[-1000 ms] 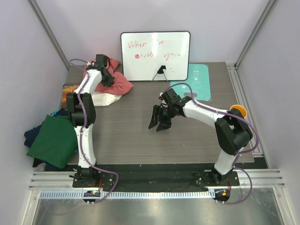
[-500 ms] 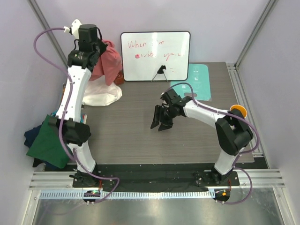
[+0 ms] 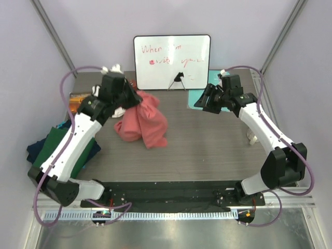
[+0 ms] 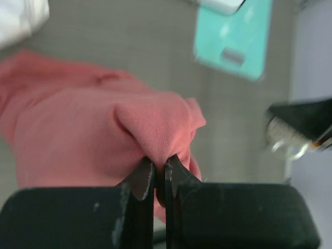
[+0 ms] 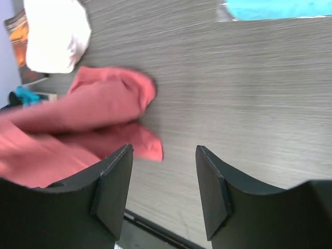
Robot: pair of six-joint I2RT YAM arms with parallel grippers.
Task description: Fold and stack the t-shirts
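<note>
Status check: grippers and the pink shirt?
Left gripper shut on salmon-pink t-shirt, bunched, unfolded. Right gripper open, empty, near teal mat. White cloth far-left, not blocking.

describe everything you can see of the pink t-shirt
The salmon-pink t-shirt looks like soft plain cotton, crumpled into a loose bunch. The left gripper is shut on a pinched fold at its top, so it drapes down from there, its lower folds apparently resting on the grey table, left of centre. Nothing else touches it. No label shows.
</note>
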